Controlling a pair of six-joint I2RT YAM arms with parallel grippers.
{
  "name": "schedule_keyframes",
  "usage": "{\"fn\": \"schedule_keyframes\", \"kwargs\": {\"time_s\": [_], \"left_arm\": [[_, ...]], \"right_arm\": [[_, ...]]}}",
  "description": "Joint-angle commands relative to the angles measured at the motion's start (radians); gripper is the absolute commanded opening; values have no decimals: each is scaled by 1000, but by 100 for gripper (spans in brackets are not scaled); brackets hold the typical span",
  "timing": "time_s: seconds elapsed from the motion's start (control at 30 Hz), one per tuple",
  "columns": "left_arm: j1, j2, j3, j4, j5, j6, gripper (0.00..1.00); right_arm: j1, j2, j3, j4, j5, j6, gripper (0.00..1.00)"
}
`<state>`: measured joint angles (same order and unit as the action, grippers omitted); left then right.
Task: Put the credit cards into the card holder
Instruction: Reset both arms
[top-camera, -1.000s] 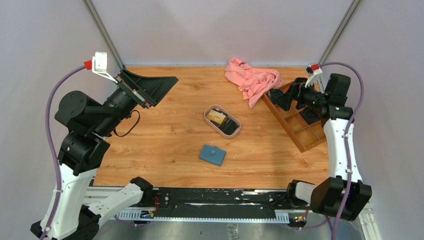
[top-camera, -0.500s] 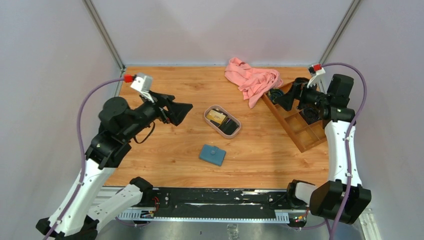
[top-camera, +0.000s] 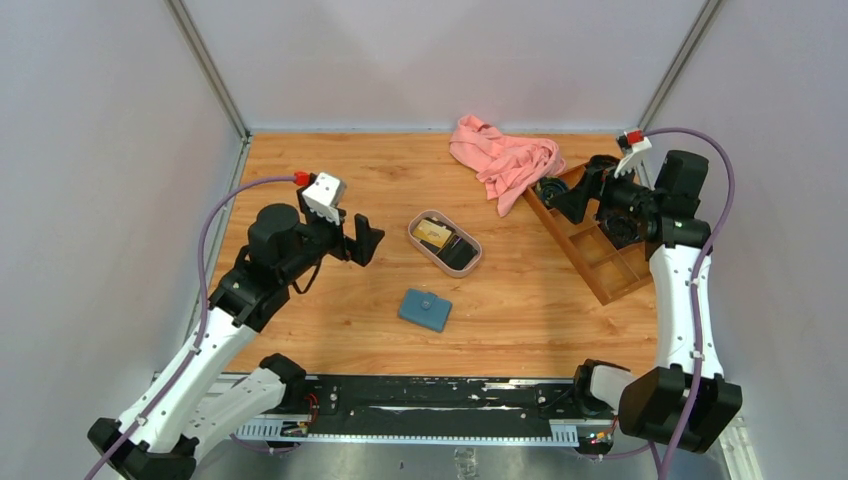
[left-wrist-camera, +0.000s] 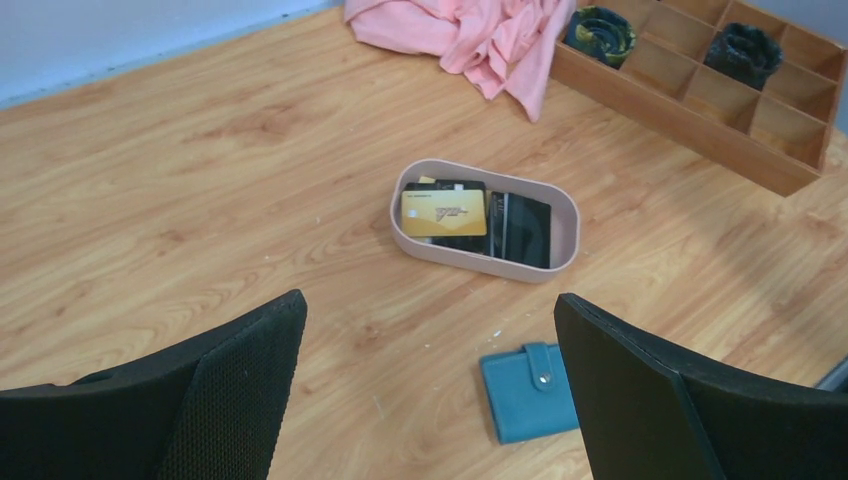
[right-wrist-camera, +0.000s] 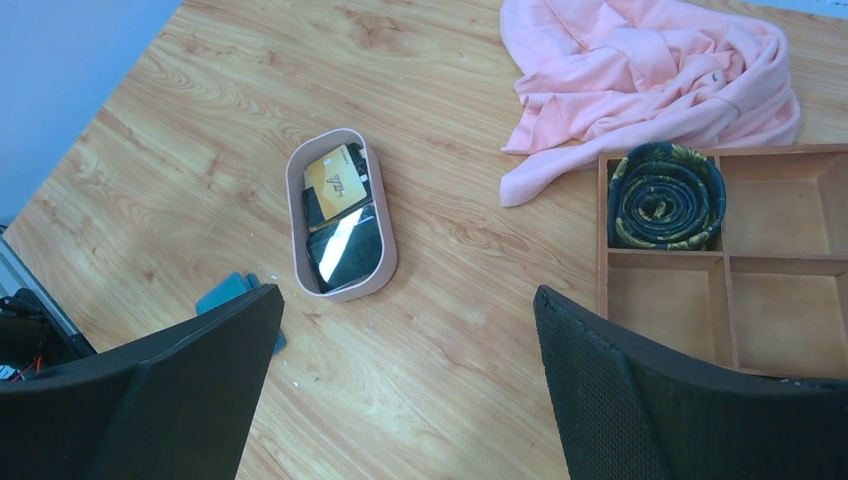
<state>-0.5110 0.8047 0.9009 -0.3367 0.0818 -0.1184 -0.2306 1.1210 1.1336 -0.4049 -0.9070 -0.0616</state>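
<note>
The credit cards (left-wrist-camera: 443, 212) lie in a small oval tray (left-wrist-camera: 400, 228) with a pink rim, near the middle of the table (top-camera: 330, 170). A gold card sits on top of black ones at one end of the tray, and another black card lies at the other end. The card holder (top-camera: 425, 310) is the little blue wallet. It lies flat and folded shut on the wood, with its round button facing up. It is near the tray, on the side closer to my bases, and does not touch it. My left gripper (top-camera: 362, 240) hangs above the table just left of the tray. Its jaws are spread wide and hold nothing. My left arm climbs from its base at the near left corner, bends at the elbow and points its wrist to the right, toward the tray. My right arm stands tall along the right edge and folds over at the top. My right gripper (top-camera: 562, 197) points left over the far end of the wooden box (top-camera: 600, 258). Its jaws are also spread wide and hold nothing. A dark rolled-up band (right-wrist-camera: 667, 195) sits in one corner space of the box. A pink cloth (top-camera: 505, 160) lies crumpled at the back, touching the box.
</note>
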Motion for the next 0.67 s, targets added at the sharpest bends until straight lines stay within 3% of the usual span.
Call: {"fn": "schedule_keyframes", "kwargs": {"time_s": [0.0, 0.63], "left_arm": [[22, -41, -49, 32, -73, 69, 100], [23, -114, -98, 89, 1, 52, 100]], "right_arm": [[-16, -13, -23, 22, -12, -18, 100], [-39, -71, -75, 72, -17, 2, 100]]}}
